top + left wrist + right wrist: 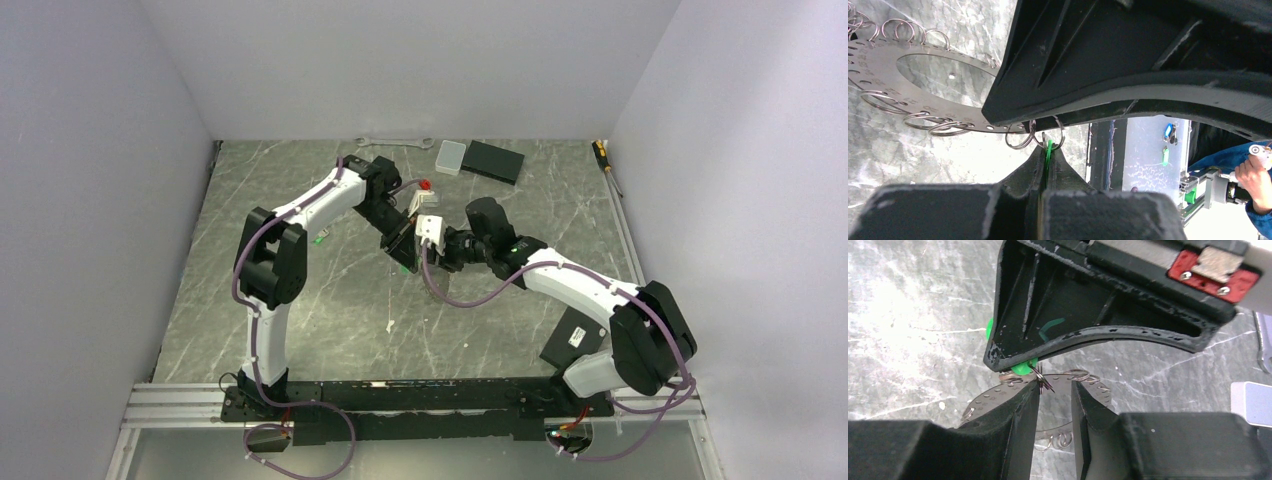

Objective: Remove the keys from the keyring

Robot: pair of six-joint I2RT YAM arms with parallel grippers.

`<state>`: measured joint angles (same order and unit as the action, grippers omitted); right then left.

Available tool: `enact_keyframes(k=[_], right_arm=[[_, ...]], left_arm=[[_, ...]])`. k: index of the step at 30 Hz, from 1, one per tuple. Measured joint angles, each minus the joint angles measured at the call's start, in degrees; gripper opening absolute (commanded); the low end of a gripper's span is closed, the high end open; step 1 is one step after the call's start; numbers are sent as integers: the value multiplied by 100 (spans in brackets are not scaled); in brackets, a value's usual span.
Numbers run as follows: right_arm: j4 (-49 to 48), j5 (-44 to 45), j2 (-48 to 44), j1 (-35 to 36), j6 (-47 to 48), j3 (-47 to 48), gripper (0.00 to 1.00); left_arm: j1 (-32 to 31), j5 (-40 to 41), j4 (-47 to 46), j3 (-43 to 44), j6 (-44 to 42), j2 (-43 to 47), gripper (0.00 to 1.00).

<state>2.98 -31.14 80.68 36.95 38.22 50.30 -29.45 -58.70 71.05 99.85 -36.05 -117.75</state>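
Grey marbled table (300, 320), white walls (420, 60) on three sides; silver wrench (395, 142) by the back wall. Left gripper (1047, 145) is pinched tight on a green key (1049, 148). A split ring (1044, 382) just beside the key touches one fingertip of the right gripper (1055, 390), jaws a narrow gap apart, clamping nothing visible. Keyring (878, 57), a flat perforated silver disc edged with rings, sits just under both tips at mid-table; lifted or lying, can't tell.

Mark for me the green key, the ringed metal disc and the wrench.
green key (1049, 150), left wrist view, exposed green edge.
ringed metal disc (873, 70), left wrist view, flat perforated face.
wrench (395, 142), top external view, mid-shaft.
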Motion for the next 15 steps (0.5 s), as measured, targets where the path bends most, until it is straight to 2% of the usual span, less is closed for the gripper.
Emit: enact_keyframes(k=[8, 15], right_arm=[[66, -116, 2, 2, 48, 0, 30], [66, -109, 31, 0, 59, 0, 34]], left_arm=[[0, -46, 9, 0, -39, 9, 0], [2, -63, 20, 2, -68, 17, 0]])
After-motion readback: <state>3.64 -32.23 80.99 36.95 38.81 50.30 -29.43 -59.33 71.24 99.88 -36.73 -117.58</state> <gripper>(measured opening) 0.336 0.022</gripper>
